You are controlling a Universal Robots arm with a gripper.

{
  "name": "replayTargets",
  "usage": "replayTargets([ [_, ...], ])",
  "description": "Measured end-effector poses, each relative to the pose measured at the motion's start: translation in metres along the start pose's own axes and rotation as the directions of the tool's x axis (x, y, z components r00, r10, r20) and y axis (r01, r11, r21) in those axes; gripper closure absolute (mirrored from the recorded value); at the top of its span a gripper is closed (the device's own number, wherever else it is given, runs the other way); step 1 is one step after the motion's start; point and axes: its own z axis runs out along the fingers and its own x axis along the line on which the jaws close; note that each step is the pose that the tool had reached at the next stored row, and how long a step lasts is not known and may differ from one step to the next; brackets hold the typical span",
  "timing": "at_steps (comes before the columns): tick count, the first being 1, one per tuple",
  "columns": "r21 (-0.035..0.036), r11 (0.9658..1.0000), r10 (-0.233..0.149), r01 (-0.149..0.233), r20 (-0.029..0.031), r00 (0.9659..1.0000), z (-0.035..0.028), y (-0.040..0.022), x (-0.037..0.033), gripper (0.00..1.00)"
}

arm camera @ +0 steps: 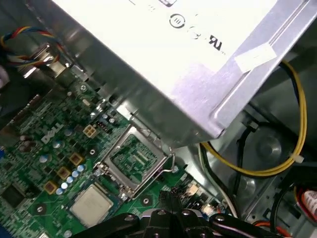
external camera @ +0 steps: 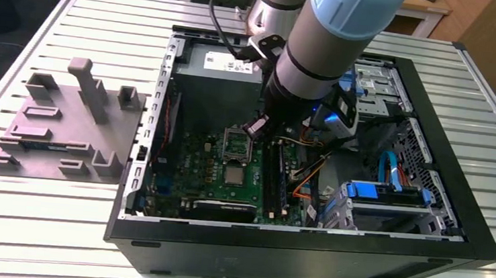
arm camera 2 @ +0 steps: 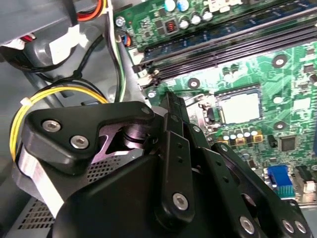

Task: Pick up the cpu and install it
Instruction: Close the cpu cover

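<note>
square silver-topped cpu (arm camera: pixel 90 204) lies flat on motherboard (arm camera: pixel 34 148).

In the exterior view the open black computer case (external camera: pixel 310 249) gives access from above. The green motherboard (external camera: pixel 226 177) in the centre lies mostly uncovered. At the upper centre, the grey metal power-supply box (external camera: pixel 223 63) stands close to it. Orange and yellow cables (external camera: pixel 309 175) and the blue drive bracket (external camera: pixel 387 192) crowd the right part. The black gripper (external camera: pixel 258 128) hangs over the board's upper area.
</note>
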Motion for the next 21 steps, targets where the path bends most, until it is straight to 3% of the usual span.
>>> replayTargets([
  [3, -0.0109, 0.9998, -0.018, 0.018, 0.0056, 0.9998, 0.0015, 0.0002, -0.0005, 0.9],
  [6, -0.0164, 0.9979, -0.063, 0.063, 0.001, 0.998, 0.0032, -0.0001, -0.0005, 0.9],
  [8, -0.0196, 0.9975, -0.068, 0.068, 0.0029, 0.9977, 0.004, -0.0006, -0.0008, 0.9],
  [9, -0.0255, 0.9973, -0.069, 0.069, 0.0086, 0.9976, 0.0046, -0.0009, -0.0011, 0.9],
  [12, -0.053, 0.9959, -0.071, 0.073, 0.035, 0.9968, 0.0058, -0.0014, -0.0013, 0.9],
  [13, -0.0588, 0.9955, -0.072, 0.074, 0.0405, 0.9966, 0.0066, -0.0015, -0.0013, 0.9],
  [18, -0.0733, 0.9943, -0.073, 0.077, 0.0545, 0.9958, 0.0132, -0.0028, -0.0011, 0.9],
  [21, -0.0886, 0.9929, -0.074, 0.08, 0.0694, 0.9949, 0.0162, -0.0033, -0.0011, 0.9],
])
